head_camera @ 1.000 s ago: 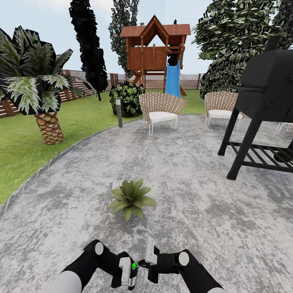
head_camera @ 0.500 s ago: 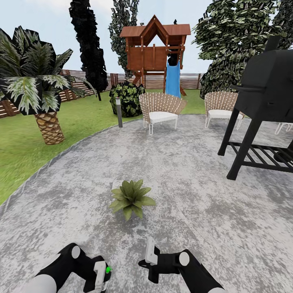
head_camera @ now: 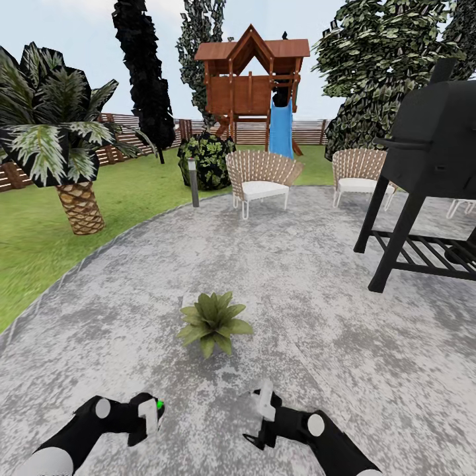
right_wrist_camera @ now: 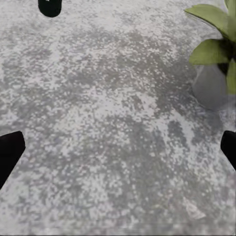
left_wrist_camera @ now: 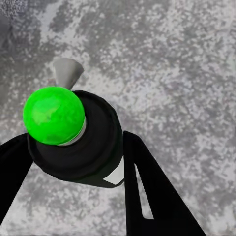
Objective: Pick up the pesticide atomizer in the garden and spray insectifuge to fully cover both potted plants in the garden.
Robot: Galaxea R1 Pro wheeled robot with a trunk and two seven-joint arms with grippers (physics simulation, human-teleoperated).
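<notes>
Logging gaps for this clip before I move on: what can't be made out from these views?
- Second potted plant: its place can't be told; one potted plant sits on the patio.
- Pesticide atomizer: body hidden by its own top and the left gripper.
- Pot: cut off by the right wrist view's edge, leaves over it.
- Right gripper: fingertips barely enter the right wrist view's edges.

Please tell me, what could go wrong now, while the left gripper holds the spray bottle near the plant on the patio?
1. The pesticide atomizer sits between the left gripper fingers, well short of the potted plant; spray from here may fall on the patio instead.
2. The open right gripper hangs well off to the right of it, but the two arms might still bump when the bottle is aimed.
3. A second plant must be found afterwards.
</notes>
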